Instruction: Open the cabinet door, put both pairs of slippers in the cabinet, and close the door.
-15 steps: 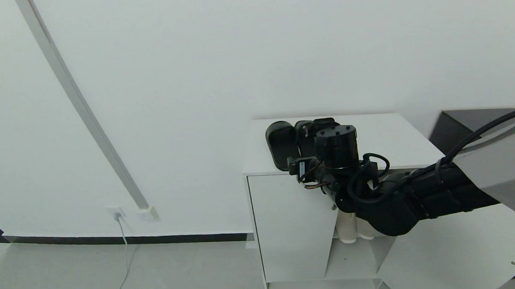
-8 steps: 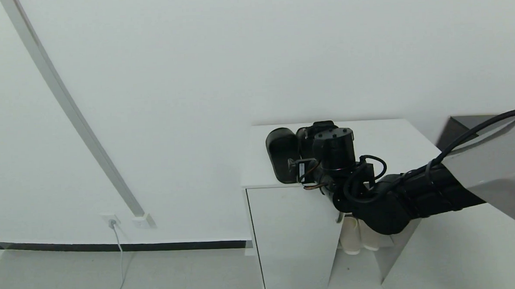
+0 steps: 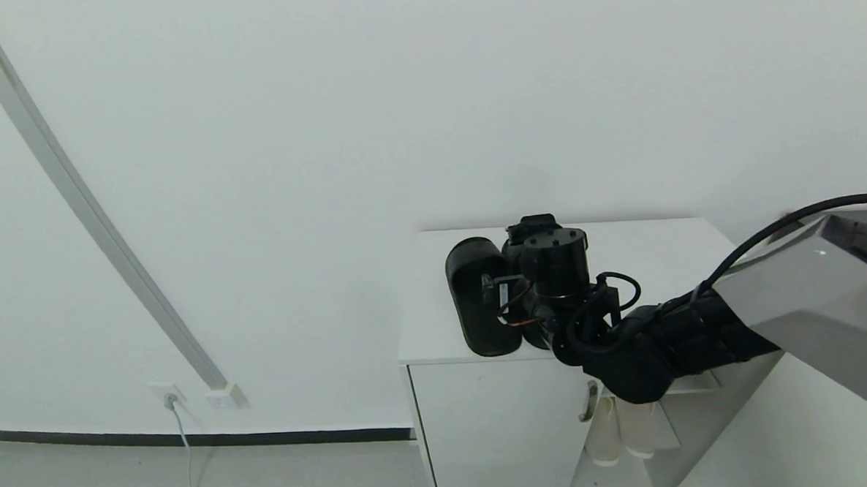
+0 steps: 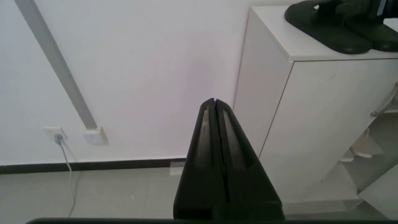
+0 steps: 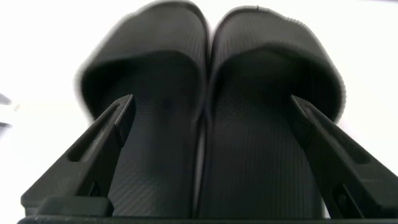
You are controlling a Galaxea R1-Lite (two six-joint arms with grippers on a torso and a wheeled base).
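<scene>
Right gripper, jaws spread, straddles the black slippers atop the cabinet. Next, likely: clamp the pair and lift. Left gripper clenched, empty.

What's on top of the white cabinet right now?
A pair of black slippers lies side by side near its front edge, the open right pincer straddling them. The arm hides part of the cabinet top behind it.

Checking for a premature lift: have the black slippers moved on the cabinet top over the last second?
No. The black slippers lie by the front edge of the cabinet top as before; only the camera shifted.
</scene>
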